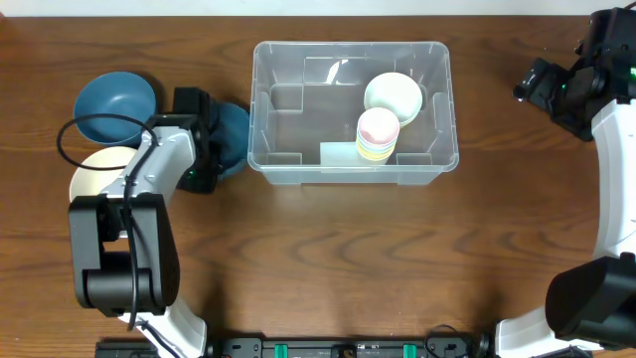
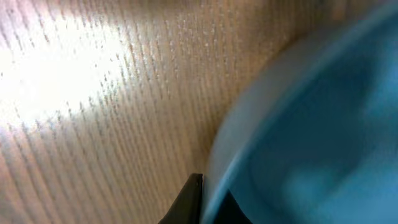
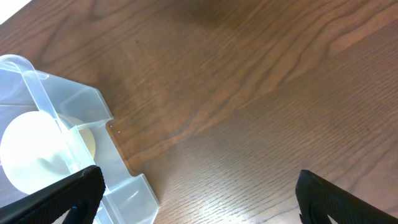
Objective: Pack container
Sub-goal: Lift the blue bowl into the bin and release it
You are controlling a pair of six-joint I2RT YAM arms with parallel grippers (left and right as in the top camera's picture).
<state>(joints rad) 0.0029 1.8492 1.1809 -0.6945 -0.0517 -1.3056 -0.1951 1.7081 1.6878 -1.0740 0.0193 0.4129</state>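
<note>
bin (image 1: 298, 129) light, stiff, slick; take rim. left claw (image 1: 213, 139) at blue bowl (image 1: 237, 134), hold unclear; right claw (image 3: 199, 196) wide, empty.

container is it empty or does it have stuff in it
Partly filled: the container holds a cream bowl and a stack of small cups at its right end; its left half is bare.

Clear, glossy, smooth plastic container (image 1: 298, 124); dark wood-grain surface (image 1: 338, 259) with slight sheen, finely ridged up close.
</note>
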